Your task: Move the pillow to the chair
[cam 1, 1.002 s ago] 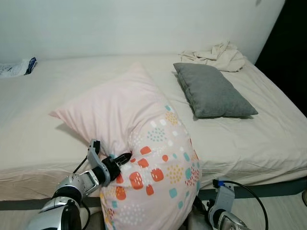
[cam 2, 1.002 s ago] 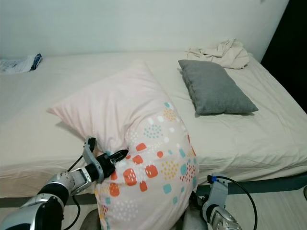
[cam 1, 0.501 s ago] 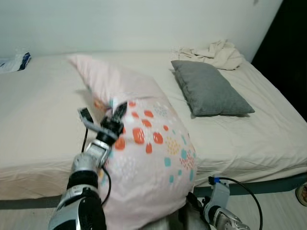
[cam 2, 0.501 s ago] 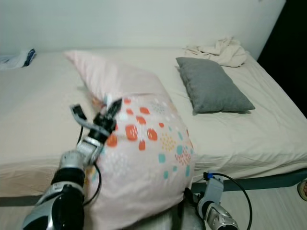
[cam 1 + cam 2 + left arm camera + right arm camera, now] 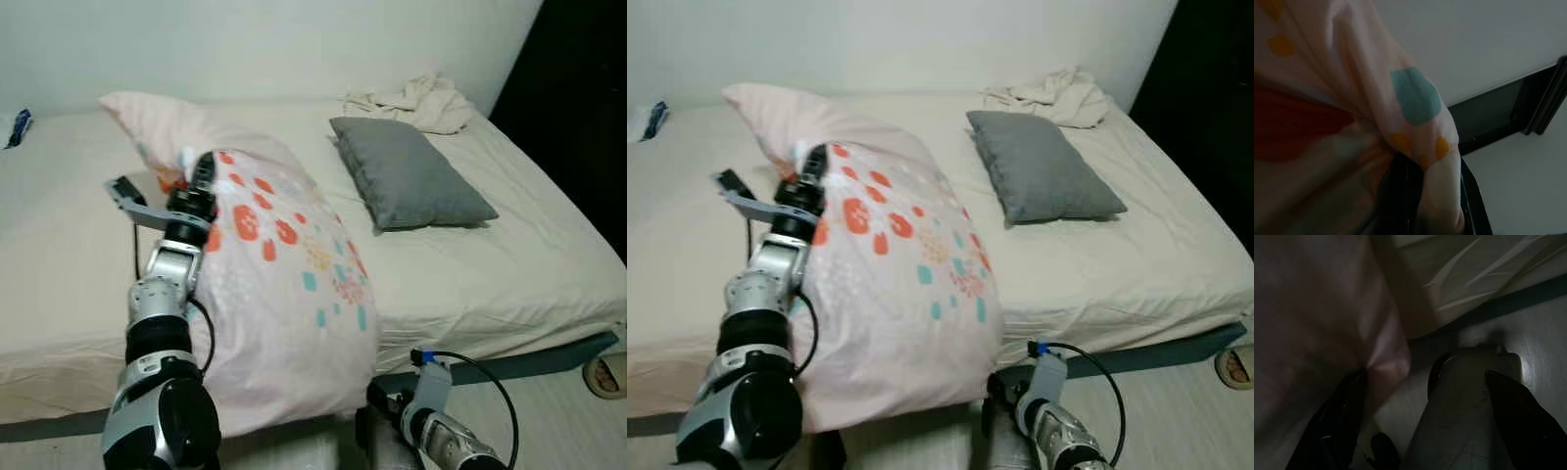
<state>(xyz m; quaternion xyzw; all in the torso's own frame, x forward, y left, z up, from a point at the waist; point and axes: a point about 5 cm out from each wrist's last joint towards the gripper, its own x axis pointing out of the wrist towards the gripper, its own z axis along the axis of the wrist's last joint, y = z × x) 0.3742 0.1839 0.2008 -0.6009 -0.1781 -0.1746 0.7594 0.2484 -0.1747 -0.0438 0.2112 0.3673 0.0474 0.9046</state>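
Black fingers of the left gripper (image 5: 193,168) are clenched on a bunched fold of the pillow (image 5: 284,284); in the left wrist view the pink fabric (image 5: 1400,122) is pinched between the two fingers, so the grasp is on the cover, not around the whole bulk. The left arm is raised high, which judges as a means of lifting the pillow's upper end clear of the bed (image 5: 509,255) while the lower part hangs down over the bed's front edge toward the floor (image 5: 549,401). The right gripper (image 5: 1420,416) is low beside the bottom of the pillow; in the right wrist view its fingers are spread apart and grasp nothing, with pink fabric lying against one finger, which suggests a position for supporting or catching the lower end. The pillow is pale pink with a panel of orange, teal and yellow dots facing the robot, and its far corner points toward the wall. Further along the bed lies a grey pillow (image 5: 407,182), well apart from the held one, and beyond it a crumpled cream cloth (image 5: 416,100). A small blue and white object (image 5: 12,127) lies at the bed's far left edge. No brand, label or readable writing can be made out.
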